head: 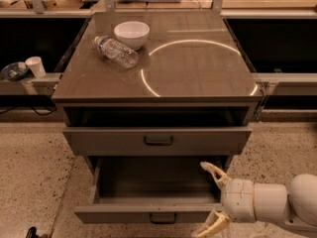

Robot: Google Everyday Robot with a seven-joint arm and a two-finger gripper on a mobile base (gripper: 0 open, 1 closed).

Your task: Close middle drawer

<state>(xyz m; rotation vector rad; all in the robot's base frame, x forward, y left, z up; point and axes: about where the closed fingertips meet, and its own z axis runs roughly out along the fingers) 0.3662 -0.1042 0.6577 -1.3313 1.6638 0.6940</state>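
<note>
At the lower right the gripper [212,200] hangs just beside the nearer front corner of the middle drawer [124,213], jaws spread wide and holding nothing; the drawer stands pulled well out beneath the upper drawer [99,142]; a push landing on that corner, far from the centre pull [162,217], would likely skew the tray and jam it; one jaw might slip past the panel's edge or get caught in the tray; a hard slam could roll the bottle [116,51] on the worktop [198,78].

Cabinet top [198,78] carries white bowl [132,33], bottle [116,52] lying beside it; my gripper [199,199] spread wide, low at middle drawer's [148,214] right corner.
</note>
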